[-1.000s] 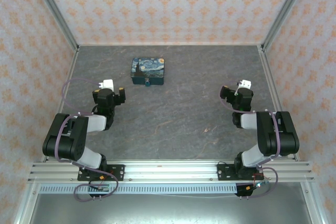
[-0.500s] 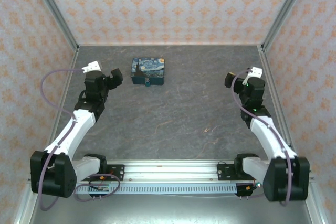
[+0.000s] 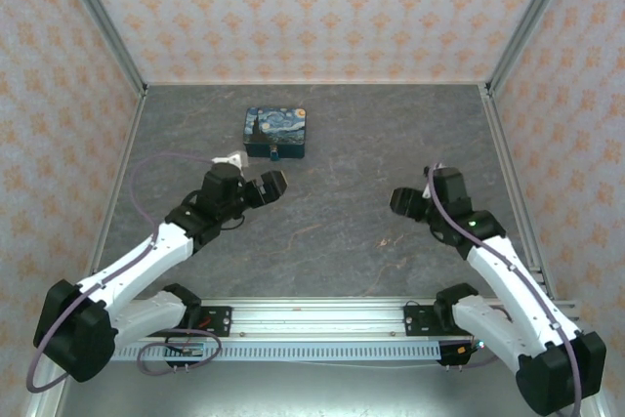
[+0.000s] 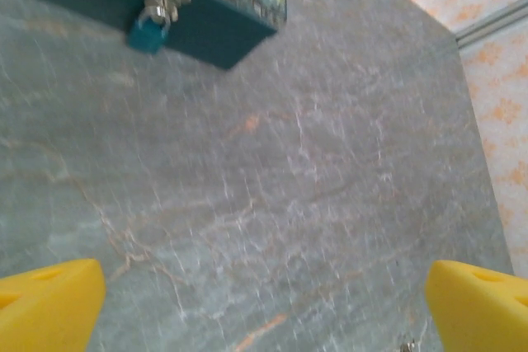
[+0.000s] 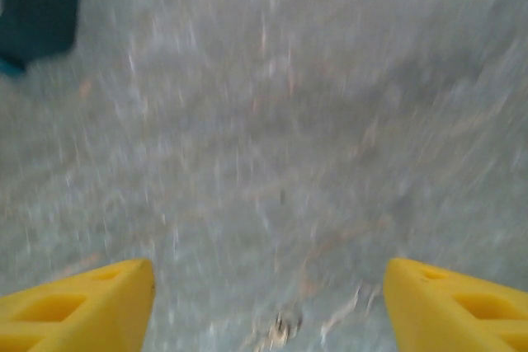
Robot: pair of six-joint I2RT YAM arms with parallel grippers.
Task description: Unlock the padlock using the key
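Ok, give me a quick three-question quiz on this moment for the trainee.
1. True or false: the padlock hangs on the front side of the painted tin.
2. The left tool is: A) open and empty; B) shut on the padlock; C) shut on the tin's lid.
3. Fill in: in the top view, compared with the right tool, the tool nearer the painted tin is the ____ one.

Key: 1 true; 2 A; 3 left.
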